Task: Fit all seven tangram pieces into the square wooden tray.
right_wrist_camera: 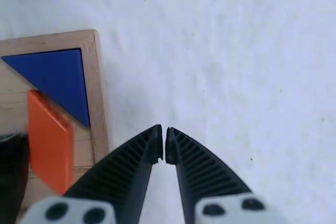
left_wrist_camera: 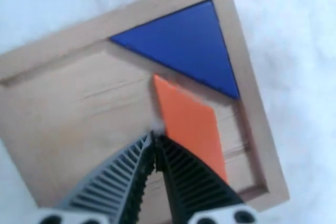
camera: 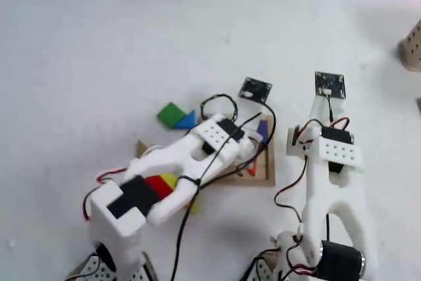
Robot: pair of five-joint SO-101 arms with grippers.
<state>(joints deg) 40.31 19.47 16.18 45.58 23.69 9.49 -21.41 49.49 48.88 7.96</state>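
Wooden tray [left_wrist_camera: 247,103] sits on the white tabletop [camera: 99,51]. It holds a large blue triangle [left_wrist_camera: 184,43] in one corner, with an orange parallelogram [left_wrist_camera: 191,124] near the triangle's long side. Left pincer [left_wrist_camera: 155,141] is pressed together and empty, tips over the tray floor at the orange piece's edge. Right pincer [right_wrist_camera: 163,144] is pressed together and empty, above bare tabletop just beside the tray. Green square [camera: 171,114] and small blue triangle [camera: 187,121] touch, outside the tray. Red piece [camera: 156,185] and yellow piece [camera: 171,179] lie beneath the left arm.
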